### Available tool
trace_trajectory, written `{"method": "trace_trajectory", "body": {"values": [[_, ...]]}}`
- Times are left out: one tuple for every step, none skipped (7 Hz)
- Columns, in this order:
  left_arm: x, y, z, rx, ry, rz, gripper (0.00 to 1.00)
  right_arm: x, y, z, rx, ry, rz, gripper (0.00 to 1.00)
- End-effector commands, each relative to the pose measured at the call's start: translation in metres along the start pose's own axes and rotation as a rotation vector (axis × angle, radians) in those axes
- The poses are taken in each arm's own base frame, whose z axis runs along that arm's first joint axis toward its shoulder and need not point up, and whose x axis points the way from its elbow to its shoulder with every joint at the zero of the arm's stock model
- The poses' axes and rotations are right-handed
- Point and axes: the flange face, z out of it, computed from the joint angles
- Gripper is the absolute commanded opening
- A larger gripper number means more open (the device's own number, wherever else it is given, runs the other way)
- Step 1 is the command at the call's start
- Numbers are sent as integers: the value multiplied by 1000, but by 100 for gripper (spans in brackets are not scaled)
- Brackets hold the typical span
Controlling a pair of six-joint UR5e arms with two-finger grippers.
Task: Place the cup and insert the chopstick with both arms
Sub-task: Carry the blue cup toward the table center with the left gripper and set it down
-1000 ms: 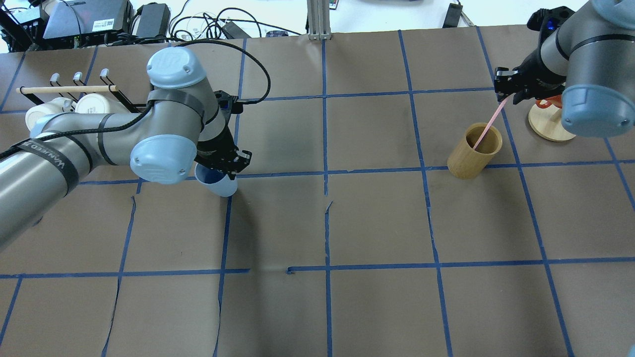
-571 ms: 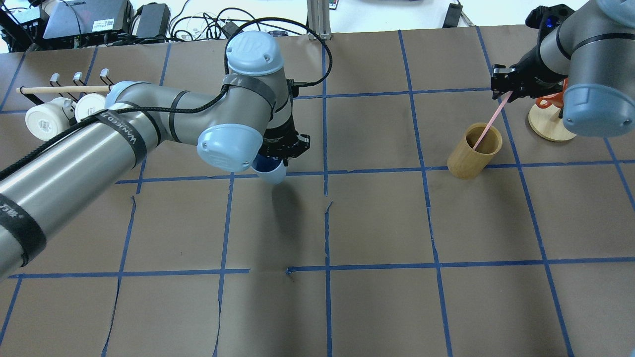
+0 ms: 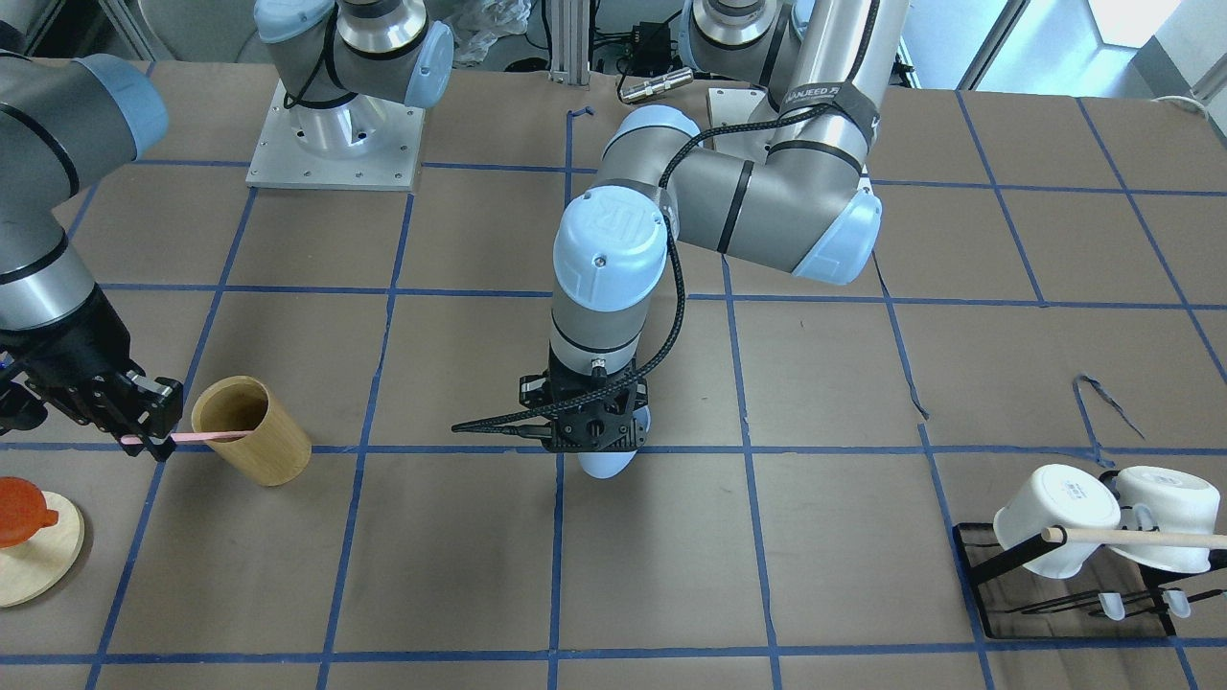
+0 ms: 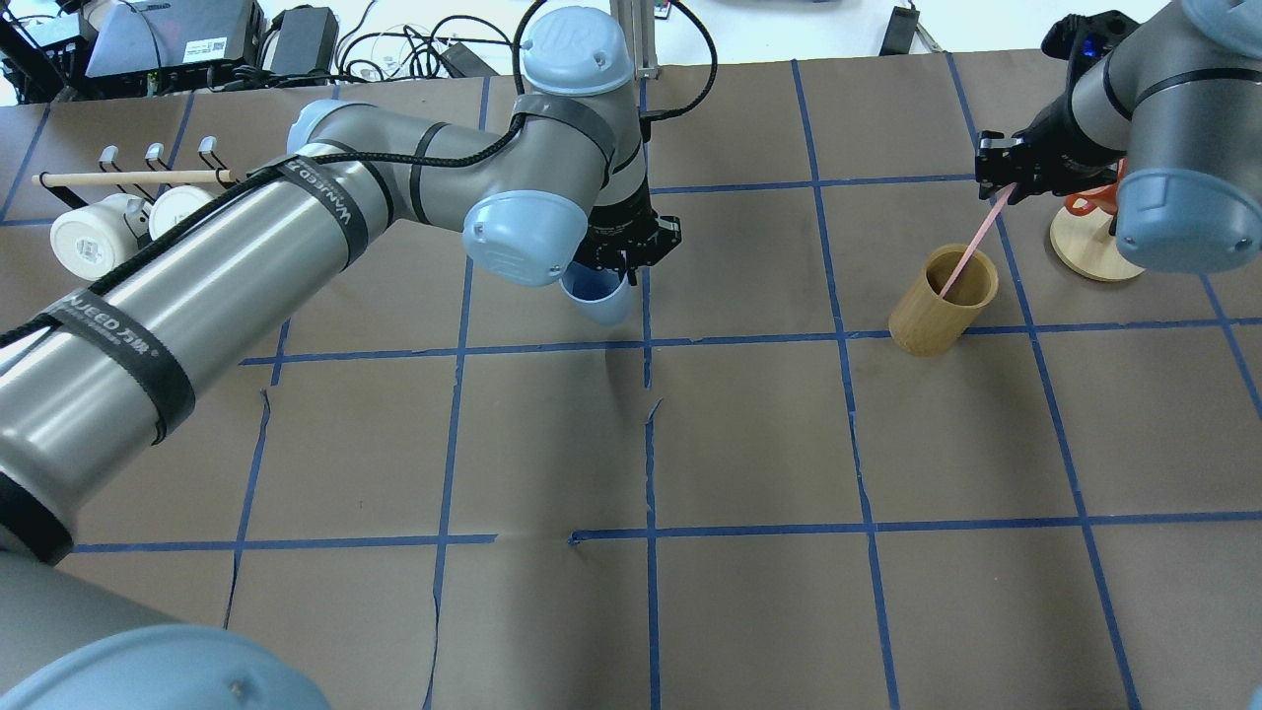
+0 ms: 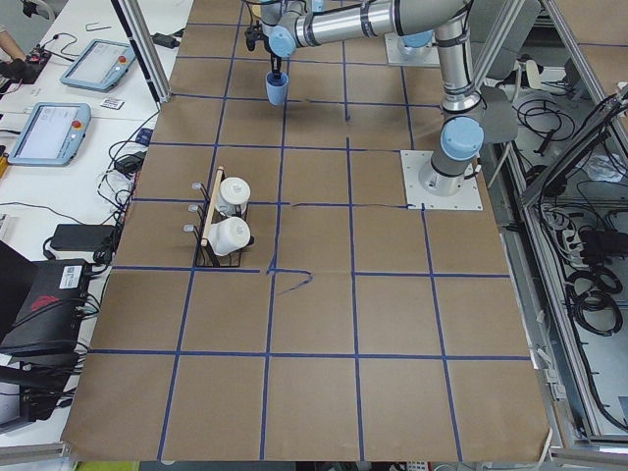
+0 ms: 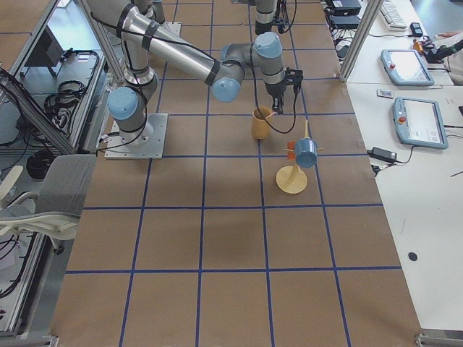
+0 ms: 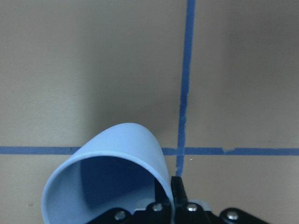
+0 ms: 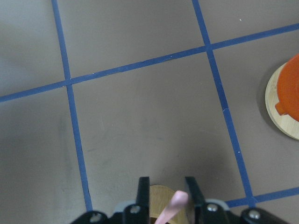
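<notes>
Cup [image 4: 597, 296] hangs from our left gripper [image 4: 631, 258], whose fingers pinch its rim; its mouth faces up, its closed base points down at the table. We have carried it rightward from near the mug rack [image 4: 138, 202] to mid-table since a second ago. Our right gripper [image 4: 1004, 177] remains open around the chopstick [image 4: 971, 247], which slants down into the wooden holder [image 4: 942, 301], its upper end toward the round stand [image 4: 1080, 247].

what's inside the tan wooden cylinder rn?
The lower end of the thin pale-pink chopstick leans inside the tan wooden cylindrical holder; its upper end sits between the right claw's fingers. The holder's bottom is hidden by its wall; nothing else shows inside.
</notes>
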Motion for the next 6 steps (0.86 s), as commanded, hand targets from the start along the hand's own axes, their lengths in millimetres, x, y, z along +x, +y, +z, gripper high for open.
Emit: {"method": "trace_trajectory", "body": {"values": [[22,10,13,-18,-10,29,0,0,0,1,-1,1,13,29],[25,12,16,-23,-14,32,1,0,1,-1,-1,-3,13,24],[32,17,17,-26,-13,4,3,-1,0,-3,0,-3,13,22],[43,25,24,-36,-17,-19,3,-1,1,-6,0,-3,11,19],[50,31,32,-48,-27,-9,9,-1,1,-5,-1,-5,11,11],[50,32,35,-54,-30,-8,18,-2,-1,-9,5,-6,10,9]]}}
